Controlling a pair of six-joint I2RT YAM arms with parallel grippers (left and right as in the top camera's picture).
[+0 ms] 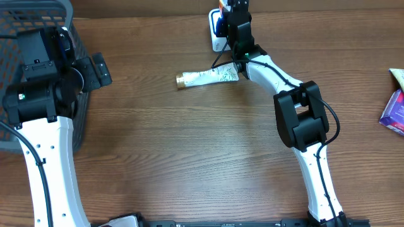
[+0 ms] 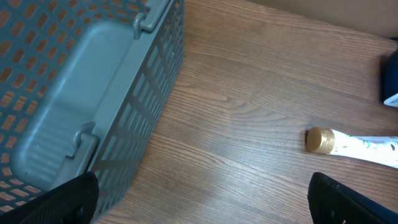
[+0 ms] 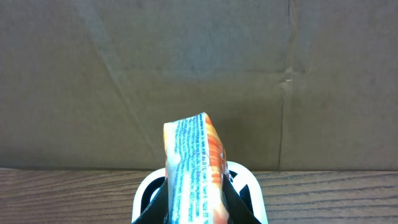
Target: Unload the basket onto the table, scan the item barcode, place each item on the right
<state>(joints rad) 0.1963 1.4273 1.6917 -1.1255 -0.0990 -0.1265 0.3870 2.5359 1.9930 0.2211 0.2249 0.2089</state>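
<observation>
Item: orange-and-blue printed packet point(image 3: 193, 168), pinched upright in the nearly closed right gripper point(image 3: 196, 210), at the white scanner base point(image 3: 252, 186), table's 12 o'clock. Step: presenting barcode; next, likely release the packet. Idle left gripper point(image 2: 205, 202): wide, empty, beside grey plastic mesh basket point(image 2: 124, 93), 9 o'clock. Nearby: white gold-capped tube point(image 1: 208, 77); nothing obstructs.

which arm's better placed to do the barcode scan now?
Right. The right fingers are shut on the packet, held at the white scanner. The left fingers are open and empty, off beside the basket.
</observation>
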